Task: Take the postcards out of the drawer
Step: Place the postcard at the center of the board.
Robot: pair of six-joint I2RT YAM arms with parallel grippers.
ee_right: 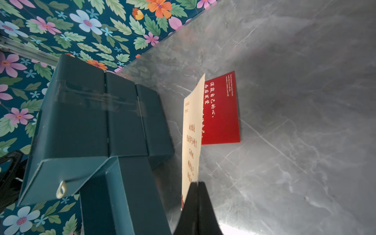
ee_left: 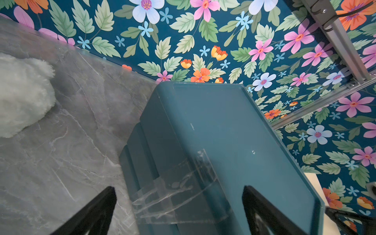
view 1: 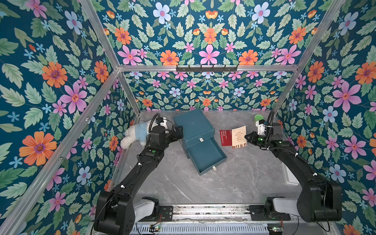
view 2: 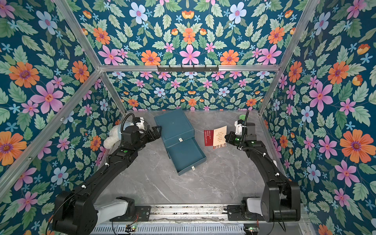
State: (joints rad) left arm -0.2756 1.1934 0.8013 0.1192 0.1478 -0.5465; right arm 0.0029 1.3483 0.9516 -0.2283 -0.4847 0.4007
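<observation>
One cream postcard (ee_right: 192, 132) is pinched edgewise in your right gripper (ee_right: 196, 183), tilted above the red postcard (ee_right: 221, 114) flat on the table (ee_right: 295, 142). Your left gripper (ee_left: 179, 191) stands wide open against the drawer box (ee_left: 213, 122).

Left end effector (ee_left: 179, 189): black fingers (ee_left: 97, 211) spread wide.
Teal drawer box (ee_left: 213, 122): straight ahead, its near end between the fingers.
Clear tape (ee_left: 195, 162): on the box, nearest the end effector.
White plush toy (ee_left: 22, 95): on the table (ee_left: 71, 142), well outside one finger.
Floral wall (ee_left: 183, 40): beyond the box.
</observation>
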